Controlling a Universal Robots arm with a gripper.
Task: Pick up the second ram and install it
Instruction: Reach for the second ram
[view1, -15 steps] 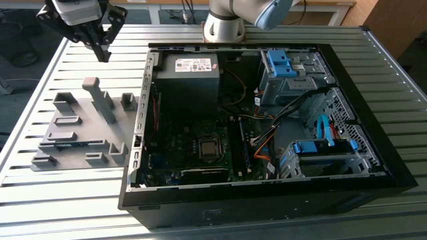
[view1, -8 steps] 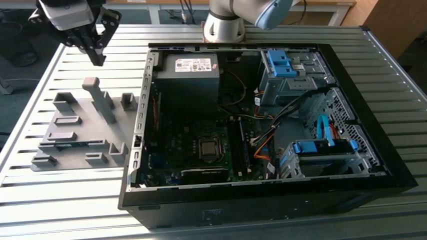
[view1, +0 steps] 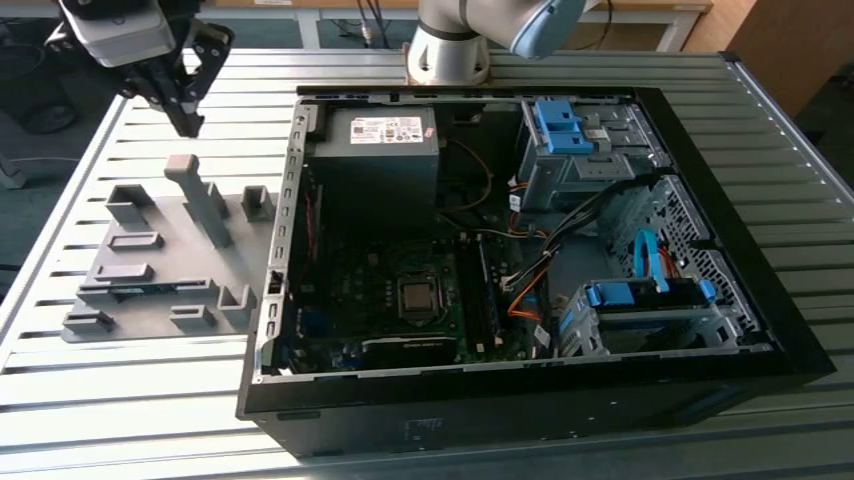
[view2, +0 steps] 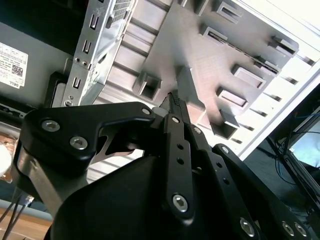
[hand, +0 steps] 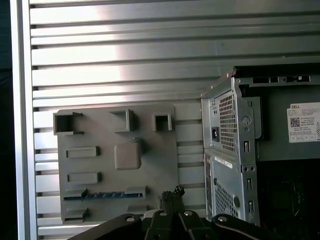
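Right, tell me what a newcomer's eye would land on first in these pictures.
The open black computer case dominates the middle and right of the exterior view, blue drive brackets showing inside. To the exterior view's left lies a grey holder plate, and the gripper, shut and empty, hangs over it. In the first wrist view a blue ram strip lies in one of the plate's slots.

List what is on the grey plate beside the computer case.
On the grey plate stand raised grey blocks, and the second ram, a thin blue strip, lies among them in the first wrist view. The gripper covers part of one edge there.
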